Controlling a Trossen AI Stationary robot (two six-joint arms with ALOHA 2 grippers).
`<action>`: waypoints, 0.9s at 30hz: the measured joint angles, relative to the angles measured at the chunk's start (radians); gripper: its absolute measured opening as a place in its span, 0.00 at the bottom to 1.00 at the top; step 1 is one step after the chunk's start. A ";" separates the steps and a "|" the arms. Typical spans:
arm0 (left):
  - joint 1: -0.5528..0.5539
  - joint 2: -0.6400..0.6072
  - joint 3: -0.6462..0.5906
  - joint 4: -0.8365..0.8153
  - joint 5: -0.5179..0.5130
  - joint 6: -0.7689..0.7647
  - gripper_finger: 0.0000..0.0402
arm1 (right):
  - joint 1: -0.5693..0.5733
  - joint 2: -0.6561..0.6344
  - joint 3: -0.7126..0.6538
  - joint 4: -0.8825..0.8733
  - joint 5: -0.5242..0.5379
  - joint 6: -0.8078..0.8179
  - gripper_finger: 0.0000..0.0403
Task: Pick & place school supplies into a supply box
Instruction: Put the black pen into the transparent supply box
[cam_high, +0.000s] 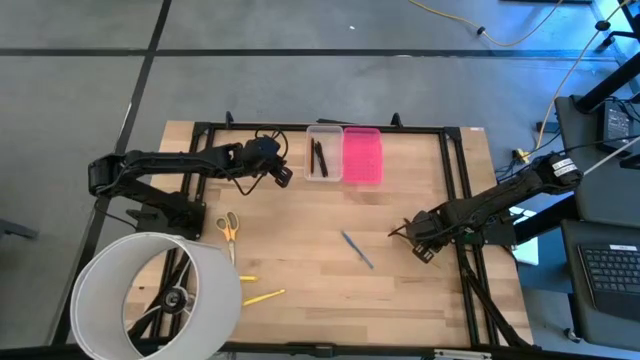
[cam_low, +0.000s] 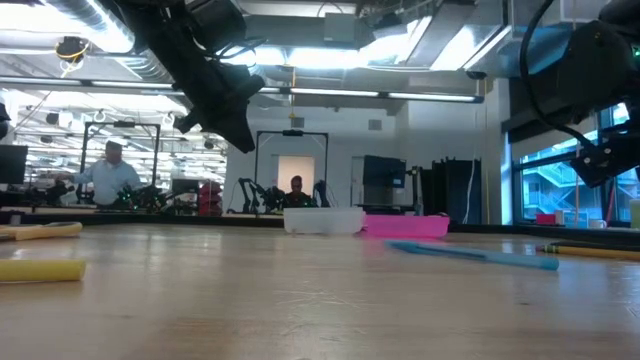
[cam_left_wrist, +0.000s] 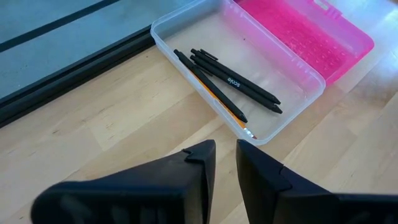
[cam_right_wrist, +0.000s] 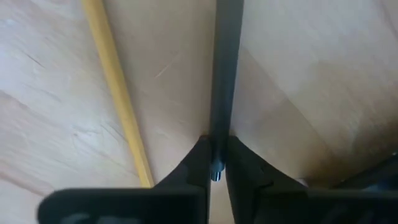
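Inspecting, supply box (cam_left_wrist: 163, 32): clear tray and pink lid (cam_left_wrist: 311, 37) lie open side by side at the table's far edge. Thin plastic, judged light and liable to slide if nudged. Load it from above rather than grip it.
Scissors (cam_high: 229, 227): yellow-handled, lying flat on the left side of the table. Stiff, and judged the heaviest piece. Best taken across the closed blades near the pivot.
Yellow markers (cam_high: 263, 296): two, on the near left, beside the white hoop (cam_high: 150, 295). Round barrels are likely to roll, so pinch at mid-length.
Blue-grey pen (cam_high: 356, 249): alone at mid-table. Slim, light, smooth; take it across the middle.
Black pens (cam_left_wrist: 239, 84): already in the tray, together with an orange pencil (cam_left_wrist: 242, 126).
Right gripper (cam_right_wrist: 217, 146): low over the right side of the table, clenched on a dark pen (cam_right_wrist: 225, 62) at one end. That hold is judged prone to swing. A yellow-tan stick (cam_right_wrist: 115, 87) lies just beside it.
Left gripper (cam_left_wrist: 225, 149): just beside the tray, fingers drawn nearly together, holding nothing.
Markings: white lettering on one black pen's barrel, too small to read with certainty. No other brand is visible.
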 joint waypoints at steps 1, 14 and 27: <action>0.000 0.000 0.000 0.000 0.000 0.000 0.14 | 0.000 0.000 0.000 0.000 0.000 0.000 0.08; 0.000 0.000 0.000 0.000 0.000 0.000 0.15 | 0.001 0.006 0.103 -0.071 0.026 -0.002 0.10; 0.000 0.000 0.000 0.000 0.000 0.000 0.15 | -0.117 0.004 0.455 -0.010 0.293 -0.131 0.10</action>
